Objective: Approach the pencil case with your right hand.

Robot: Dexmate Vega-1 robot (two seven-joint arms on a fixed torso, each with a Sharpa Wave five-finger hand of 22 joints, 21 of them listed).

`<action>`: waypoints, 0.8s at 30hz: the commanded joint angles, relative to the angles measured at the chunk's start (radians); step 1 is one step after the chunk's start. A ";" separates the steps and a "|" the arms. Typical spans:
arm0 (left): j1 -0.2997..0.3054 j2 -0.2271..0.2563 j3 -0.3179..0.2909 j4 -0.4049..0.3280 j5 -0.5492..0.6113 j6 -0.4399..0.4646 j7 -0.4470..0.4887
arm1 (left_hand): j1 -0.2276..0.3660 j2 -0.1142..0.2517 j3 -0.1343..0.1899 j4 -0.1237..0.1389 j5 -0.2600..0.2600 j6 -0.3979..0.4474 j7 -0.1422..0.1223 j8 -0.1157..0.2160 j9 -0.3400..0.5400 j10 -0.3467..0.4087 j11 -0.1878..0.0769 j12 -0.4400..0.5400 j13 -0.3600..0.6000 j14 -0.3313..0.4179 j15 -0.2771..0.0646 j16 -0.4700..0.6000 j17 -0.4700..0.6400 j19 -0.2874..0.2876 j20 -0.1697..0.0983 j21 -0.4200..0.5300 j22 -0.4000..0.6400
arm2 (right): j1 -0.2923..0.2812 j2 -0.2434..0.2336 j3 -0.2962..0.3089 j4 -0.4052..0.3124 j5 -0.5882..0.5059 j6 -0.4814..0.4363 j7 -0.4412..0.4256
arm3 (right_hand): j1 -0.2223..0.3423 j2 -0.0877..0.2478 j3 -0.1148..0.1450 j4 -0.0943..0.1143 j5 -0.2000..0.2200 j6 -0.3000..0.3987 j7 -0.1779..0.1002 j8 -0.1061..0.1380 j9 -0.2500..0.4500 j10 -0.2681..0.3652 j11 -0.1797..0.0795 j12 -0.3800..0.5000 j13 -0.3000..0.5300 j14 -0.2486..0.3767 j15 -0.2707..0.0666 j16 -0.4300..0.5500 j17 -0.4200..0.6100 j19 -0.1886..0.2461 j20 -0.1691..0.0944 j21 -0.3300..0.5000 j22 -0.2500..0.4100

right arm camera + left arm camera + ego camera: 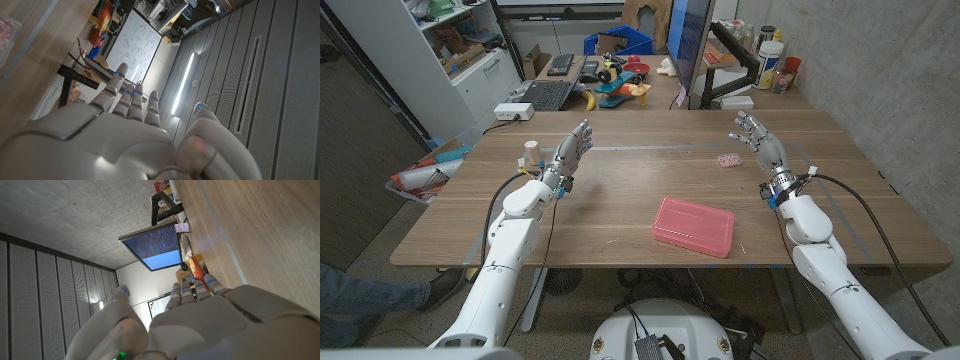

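A pink pencil case (694,226) lies near the table's front edge, a little right of the middle. My right hand (761,148) hovers above the table behind and to the right of the case, well apart from it, fingers spread and holding nothing. My left hand (570,153) is raised over the left half of the table, fingers apart and empty. The right wrist view looks along the palm side of my right hand (125,140) with its fingers (131,100) extended. The left wrist view shows the palm side of my left hand (200,325).
A small pink object (727,160) lies on the table left of my right hand. A small wooden peg (531,148) stands near my left hand. A monitor (688,40), keyboards and toys crowd the far side behind the table (620,190).
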 commanded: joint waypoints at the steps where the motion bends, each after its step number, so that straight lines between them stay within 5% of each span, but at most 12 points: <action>1: 0.003 0.001 0.001 -0.003 -0.002 0.002 0.001 | 0.002 0.011 0.002 -0.006 -0.003 0.004 -0.003 0.005 0.004 0.003 0.002 0.001 0.000 -0.009 -0.001 0.001 0.003 -0.044 0.009 -0.004 0.005 | -0.008 -0.002 0.001 -0.014 -0.018 0.018 -0.007 | 0.008 0.003 0.001 -0.005 0.004 0.013 -0.004 0.008 0.001 0.011 -0.003 -0.001 0.000 0.012 -0.002 -0.004 -0.001 0.006 0.003 -0.005 0.002; 24: 0.000 0.003 0.002 0.005 -0.003 0.008 -0.004 | 0.001 0.013 0.001 -0.008 -0.004 0.008 -0.002 0.005 0.004 0.007 0.002 -0.001 0.000 -0.008 -0.002 0.001 0.003 -0.040 0.009 -0.013 0.006 | -0.027 0.005 0.003 -0.028 -0.047 0.071 -0.019 | 0.013 0.010 0.001 -0.013 0.010 0.059 -0.019 0.016 0.001 0.047 -0.044 -0.008 -0.001 0.051 -0.035 -0.004 -0.014 0.019 -0.005 -0.038 0.003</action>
